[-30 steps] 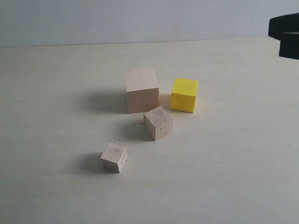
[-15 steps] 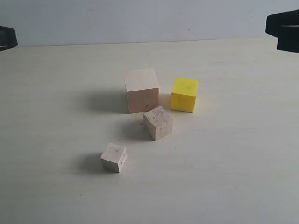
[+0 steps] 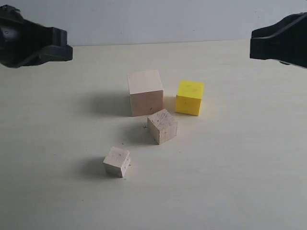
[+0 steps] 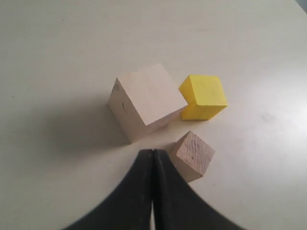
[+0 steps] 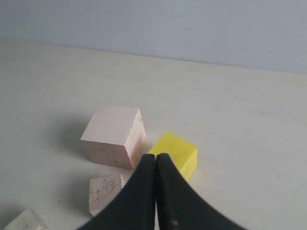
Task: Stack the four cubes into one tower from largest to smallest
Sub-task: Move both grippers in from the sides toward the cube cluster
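Nothing is stacked yet: all four cubes sit singly on the table (image 3: pixel 240 167). The large cube (image 3: pixel 145 92) stands at the back of the group with the yellow cube (image 3: pixel 189 97) just beside it on the right arm's side. The medium cube (image 3: pixel 162 126) lies turned at an angle close in front of the two, and the small cube (image 3: pixel 117 161) sits apart, nearer the camera and toward the left arm's side.

Both arms hover high at the table's far corners, well away from the cubes. The left fingers (image 4: pixel 141 191) are pressed together with nothing between them, and the right fingers (image 5: pixel 141 191) likewise — empty and closed.

The step in hand looks like the first pick, probably the yellow cube, since it goes onto the large one and the right arm is the nearer. To do it well the fingers must spread wide before descending, come straight down and take the cube squarely across two opposite faces, so that it lifts level and can be set down centred.

The crowding is the difficulty. The gap between the yellow and the large cube is narrow, so a finger slipped in there may nudge the base. The medium cube also crowds the front corner — gripping front to back needs care on that side.
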You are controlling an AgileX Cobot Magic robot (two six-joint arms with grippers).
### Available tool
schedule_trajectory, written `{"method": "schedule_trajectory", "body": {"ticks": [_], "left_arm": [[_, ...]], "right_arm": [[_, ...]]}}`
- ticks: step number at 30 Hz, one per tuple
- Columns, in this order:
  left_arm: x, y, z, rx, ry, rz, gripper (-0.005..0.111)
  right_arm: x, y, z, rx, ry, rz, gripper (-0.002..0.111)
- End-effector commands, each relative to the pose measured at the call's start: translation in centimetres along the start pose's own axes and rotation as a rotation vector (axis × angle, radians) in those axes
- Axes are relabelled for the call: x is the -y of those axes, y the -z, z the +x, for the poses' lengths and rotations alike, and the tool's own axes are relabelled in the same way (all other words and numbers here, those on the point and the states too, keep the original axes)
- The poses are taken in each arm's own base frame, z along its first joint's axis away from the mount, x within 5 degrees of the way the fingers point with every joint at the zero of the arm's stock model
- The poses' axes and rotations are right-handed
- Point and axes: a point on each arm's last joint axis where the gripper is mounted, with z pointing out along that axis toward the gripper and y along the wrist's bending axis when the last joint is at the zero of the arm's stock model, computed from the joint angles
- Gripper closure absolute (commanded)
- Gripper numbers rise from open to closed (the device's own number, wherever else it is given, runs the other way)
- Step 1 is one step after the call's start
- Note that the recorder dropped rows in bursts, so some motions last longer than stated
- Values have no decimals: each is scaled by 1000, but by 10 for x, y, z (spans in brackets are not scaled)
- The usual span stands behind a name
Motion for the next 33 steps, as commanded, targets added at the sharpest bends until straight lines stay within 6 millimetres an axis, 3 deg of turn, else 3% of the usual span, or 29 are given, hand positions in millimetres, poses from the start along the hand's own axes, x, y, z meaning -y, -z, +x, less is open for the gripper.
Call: {"method": "schedule_trajectory", "body": {"ticks": [1,10,18,33], "left_arm": [[-2,-24,-23,-21,-47,-1,107],[-10,-85,-50,-154,-99,51,107],[-19,-134,-54,-281,-91,104,107],[-15,-144,-105,-120,-169,91,107]], "right_arm": [[1,-11,1,-22,9,7,108],[3,-20,3,-45,7,13,108],[3,-30,12,-123,-5,11,108],[8,-49,18,-147,52,39,108]]}}
